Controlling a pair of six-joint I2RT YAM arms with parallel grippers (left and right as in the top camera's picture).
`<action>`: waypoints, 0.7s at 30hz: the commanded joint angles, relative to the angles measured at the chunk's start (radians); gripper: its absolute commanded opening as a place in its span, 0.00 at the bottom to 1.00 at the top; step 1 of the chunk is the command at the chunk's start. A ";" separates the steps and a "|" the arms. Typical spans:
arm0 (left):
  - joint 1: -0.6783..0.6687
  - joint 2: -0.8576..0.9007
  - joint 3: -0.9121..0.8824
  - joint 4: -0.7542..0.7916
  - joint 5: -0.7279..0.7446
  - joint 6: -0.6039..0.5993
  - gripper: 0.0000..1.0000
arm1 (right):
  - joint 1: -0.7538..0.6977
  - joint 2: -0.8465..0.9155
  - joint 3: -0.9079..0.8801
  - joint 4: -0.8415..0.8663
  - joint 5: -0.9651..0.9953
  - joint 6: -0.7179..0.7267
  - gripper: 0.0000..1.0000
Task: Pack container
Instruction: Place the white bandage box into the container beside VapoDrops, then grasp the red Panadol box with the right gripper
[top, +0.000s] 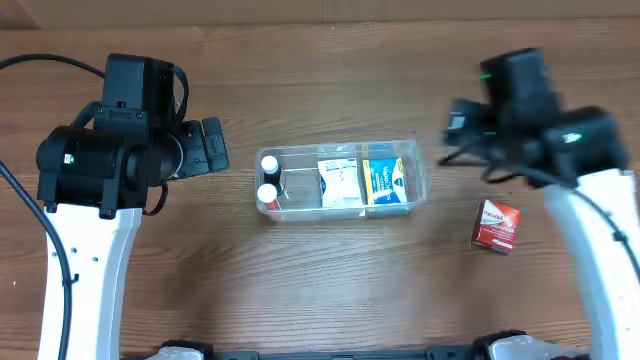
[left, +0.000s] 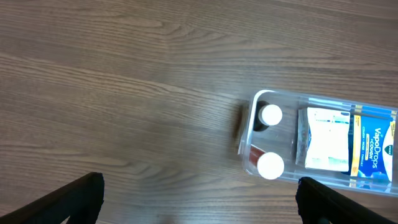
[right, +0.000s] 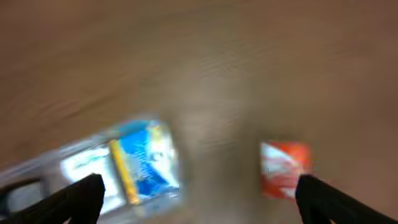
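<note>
Two spread pincers (left: 199, 182) (right: 200, 180) flank one container (top: 421, 166) holding two bottles (top: 269, 163) (top: 267, 194), two boxes (top: 340, 183) (top: 386, 183).

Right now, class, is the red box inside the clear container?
No, the red box lies outside the container, beyond its right end.

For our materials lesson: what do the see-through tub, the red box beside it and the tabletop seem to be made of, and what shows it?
Container: clear glossy plastic, contents visible through walls.
Red box: probably printed cardboard, sharp folded edges.
Table: wood or wood-look laminate, brown grain lines.
</note>
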 joint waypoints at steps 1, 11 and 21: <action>0.004 0.004 0.011 0.001 -0.017 0.023 1.00 | -0.237 0.021 -0.066 -0.027 -0.106 -0.064 1.00; 0.004 0.004 0.011 0.001 -0.016 0.023 1.00 | -0.408 0.039 -0.670 0.356 -0.254 -0.334 1.00; 0.004 0.004 0.011 -0.001 -0.016 0.023 1.00 | -0.408 0.077 -0.835 0.588 -0.292 -0.338 1.00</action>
